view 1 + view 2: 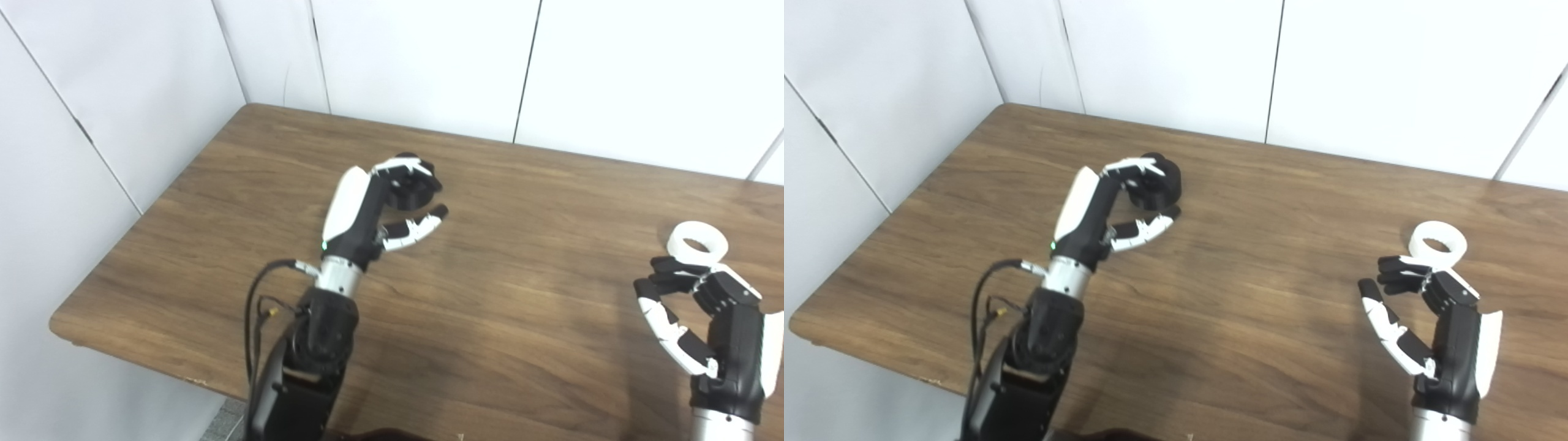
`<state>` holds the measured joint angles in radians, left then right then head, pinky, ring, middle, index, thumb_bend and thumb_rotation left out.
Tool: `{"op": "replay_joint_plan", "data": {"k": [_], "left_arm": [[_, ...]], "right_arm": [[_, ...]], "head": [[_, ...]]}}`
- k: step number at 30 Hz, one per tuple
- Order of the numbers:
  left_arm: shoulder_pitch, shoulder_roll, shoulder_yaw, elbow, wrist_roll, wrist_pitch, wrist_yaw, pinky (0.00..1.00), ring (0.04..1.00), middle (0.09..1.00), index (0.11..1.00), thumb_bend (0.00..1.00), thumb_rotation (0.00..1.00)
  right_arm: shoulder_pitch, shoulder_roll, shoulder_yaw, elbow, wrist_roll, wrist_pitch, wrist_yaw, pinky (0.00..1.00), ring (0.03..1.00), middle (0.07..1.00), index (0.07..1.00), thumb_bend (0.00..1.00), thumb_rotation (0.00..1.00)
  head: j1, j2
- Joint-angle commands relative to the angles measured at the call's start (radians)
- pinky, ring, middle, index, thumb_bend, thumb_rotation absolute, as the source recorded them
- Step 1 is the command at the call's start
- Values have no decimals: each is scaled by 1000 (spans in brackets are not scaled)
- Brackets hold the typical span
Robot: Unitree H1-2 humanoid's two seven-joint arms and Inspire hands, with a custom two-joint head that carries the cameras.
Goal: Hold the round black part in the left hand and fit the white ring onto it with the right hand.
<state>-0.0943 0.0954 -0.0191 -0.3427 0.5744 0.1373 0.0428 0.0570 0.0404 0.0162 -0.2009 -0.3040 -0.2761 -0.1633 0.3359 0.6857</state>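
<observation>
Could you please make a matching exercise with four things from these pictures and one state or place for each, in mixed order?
Things:
1. round black part
2. white ring
3. left hand
4. right hand

States or places:
a. open, just near the ring
b. lying on the table, right side
c. fingers curled over the black part
d. under the left hand's fingers

Pairs: 1-d, 2-b, 3-c, 4-a

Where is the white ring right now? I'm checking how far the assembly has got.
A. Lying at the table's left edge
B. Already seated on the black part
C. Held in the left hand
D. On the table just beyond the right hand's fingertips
D: the white ring lies on the table just past the open right hand, far from the round black part that the left hand curls around.
</observation>
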Motion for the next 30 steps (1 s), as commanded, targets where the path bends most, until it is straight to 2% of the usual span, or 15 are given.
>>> {"op": "replay_joint_plan", "data": {"k": [1, 10, 14, 21, 30], "left_arm": [[-51, 23, 12, 6, 20, -5, 17, 625, 741, 769, 707, 598, 215], [-125, 102, 42, 85, 12, 9, 10, 646, 781, 804, 758, 600, 169], [-156, 130, 48, 116, 22, 54, -6, 670, 798, 829, 798, 630, 233], [-195, 179, 39, 168, 29, 84, -22, 653, 804, 862, 876, 717, 321], [-246, 244, 4, 247, 80, 112, -32, 691, 858, 889, 900, 835, 454]], "right_arm": [[22, -20, 0, -11, 9, -36, 5, 434, 510, 577, 496, 497, 160], [20, -19, -4, -15, 8, -25, 13, 437, 512, 576, 495, 498, 160], [19, -17, -4, -13, 8, -28, 14, 437, 513, 576, 496, 497, 161], [21, -14, -5, -14, 4, -28, 14, 441, 517, 577, 496, 498, 161], [25, -13, -8, -11, 2, -35, 10, 437, 513, 576, 496, 498, 162]], "head": [[1, 1], [1, 1], [-3, -1], [-6, -2], [-7, -2]]}}
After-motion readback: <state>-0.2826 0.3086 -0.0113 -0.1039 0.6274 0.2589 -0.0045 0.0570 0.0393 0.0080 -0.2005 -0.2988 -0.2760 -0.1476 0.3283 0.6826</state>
